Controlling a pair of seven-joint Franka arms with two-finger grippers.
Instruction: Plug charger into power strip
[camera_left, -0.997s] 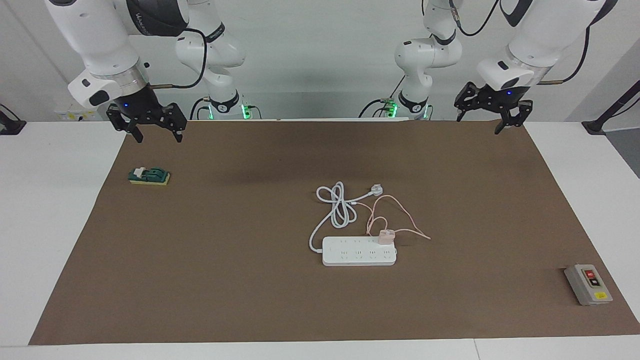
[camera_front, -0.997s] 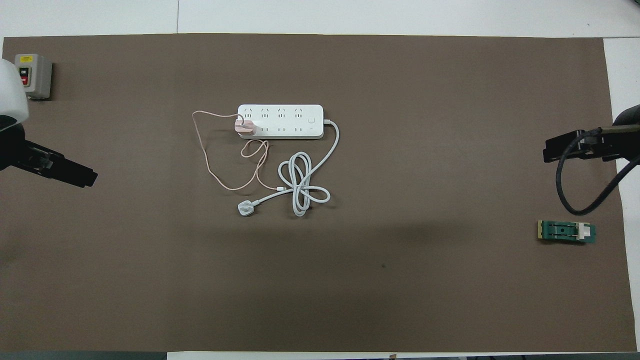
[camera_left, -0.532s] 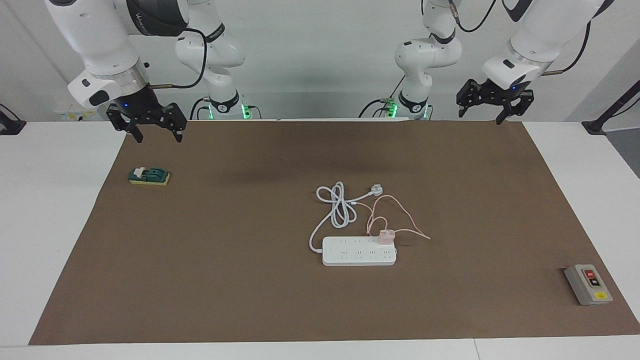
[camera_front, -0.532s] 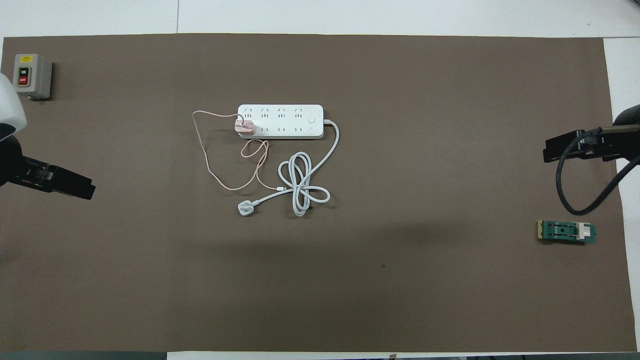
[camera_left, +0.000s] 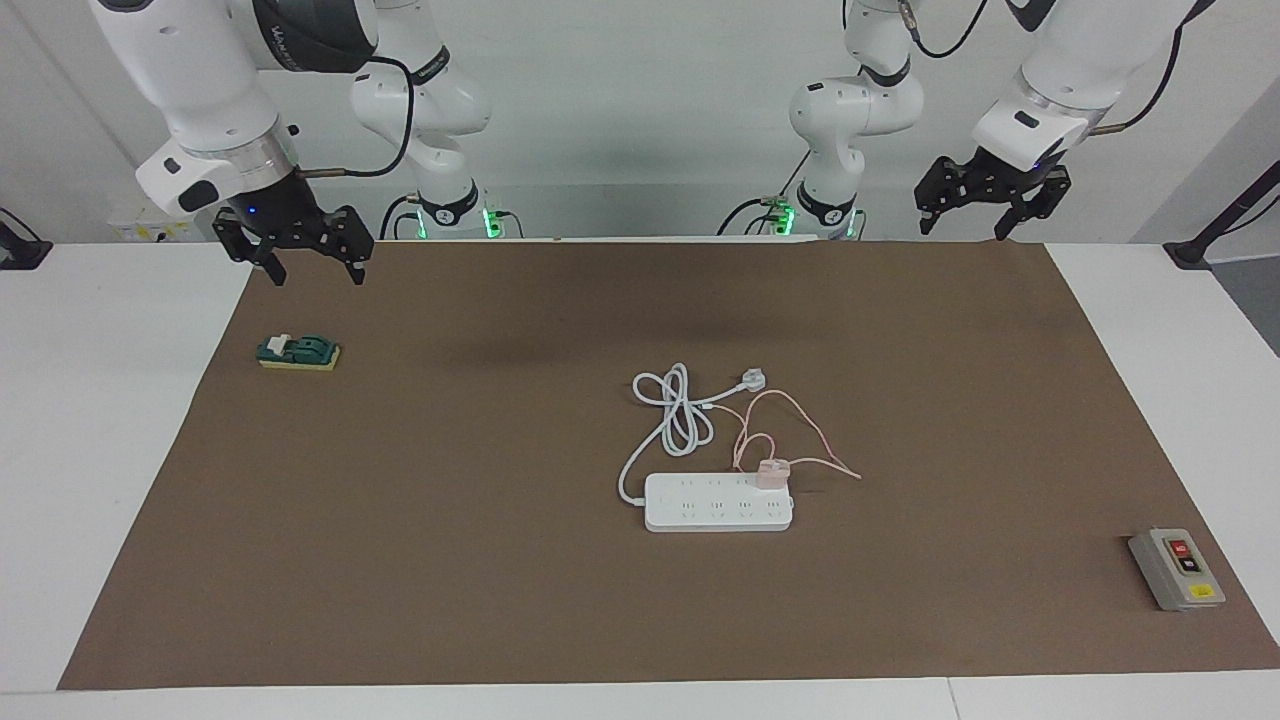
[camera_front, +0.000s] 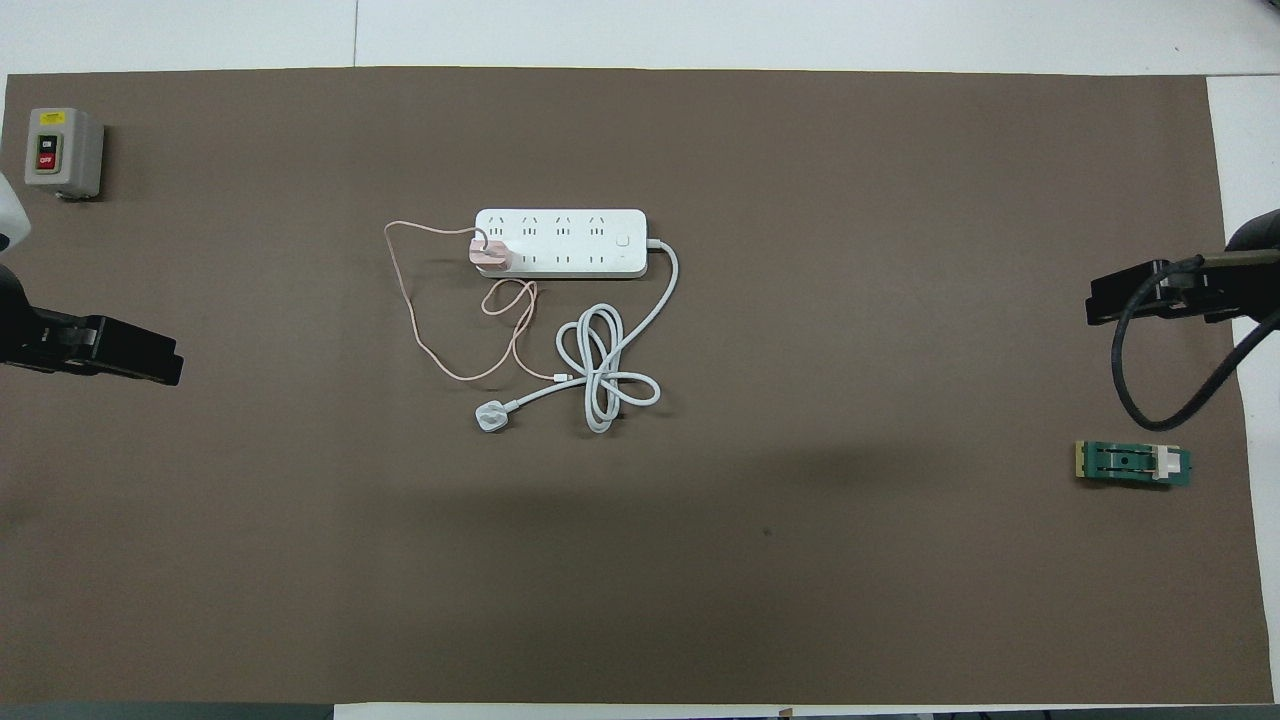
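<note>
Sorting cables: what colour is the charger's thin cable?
Pale pink-orange thin cable, clearest in the overhead view.

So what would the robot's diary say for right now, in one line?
charger: sitting in power strip | left gripper: open, raised over mat edge | right gripper: open, waiting above mat edge | task: looks done

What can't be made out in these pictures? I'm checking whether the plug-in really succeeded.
- The charger's prongs: hidden in both views by its own body on the power strip, so full seating cannot be confirmed.
- Left pincer: cut off by the overhead view's edge.
- Right pincer: partly covered by its own cable in the overhead view.
- Grey button box: lettering too small.
</note>
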